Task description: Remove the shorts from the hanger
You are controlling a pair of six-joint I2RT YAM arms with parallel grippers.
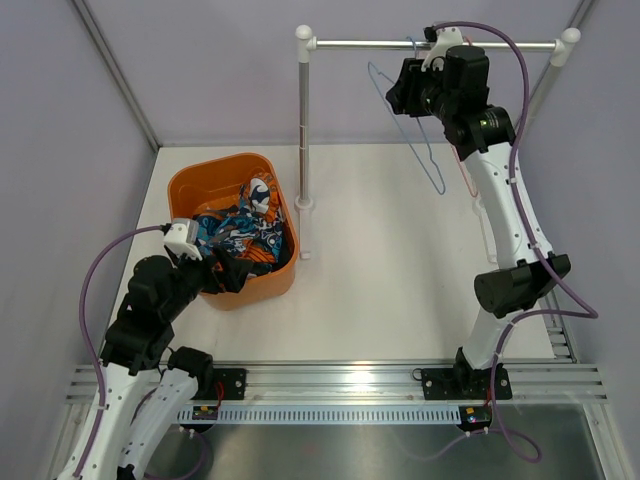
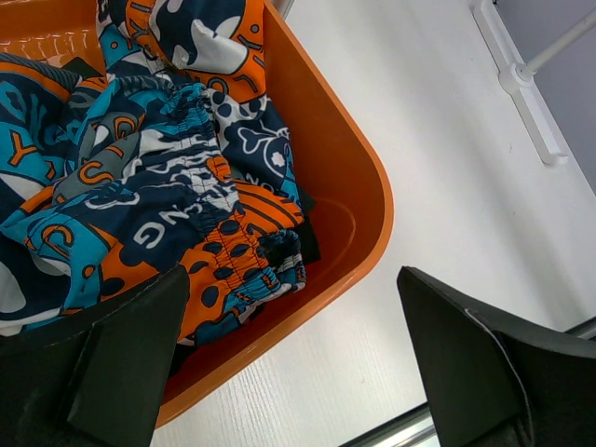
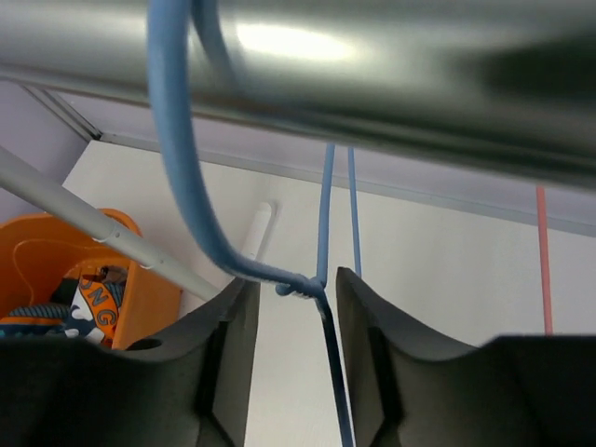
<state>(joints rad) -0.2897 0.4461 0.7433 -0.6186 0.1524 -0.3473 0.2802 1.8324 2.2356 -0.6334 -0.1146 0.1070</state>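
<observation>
The patterned blue, orange and white shorts (image 1: 240, 235) lie crumpled in the orange bin (image 1: 205, 172), off the hanger. In the left wrist view the shorts (image 2: 177, 177) fill the bin (image 2: 372, 200). My left gripper (image 1: 225, 272) is open and empty at the bin's near side. The bare blue wire hanger (image 1: 415, 140) hangs on the steel rail (image 1: 430, 44). My right gripper (image 1: 400, 92) is up at the rail, open, with the hanger's twisted neck (image 3: 303, 284) between its fingers (image 3: 291, 345), not pinched.
The rack's white upright post (image 1: 303, 150) stands just right of the bin. A thin red wire (image 3: 542, 261) hangs from the rail (image 3: 372, 65) to the right of the blue hanger. White tabletop lies between the two arms.
</observation>
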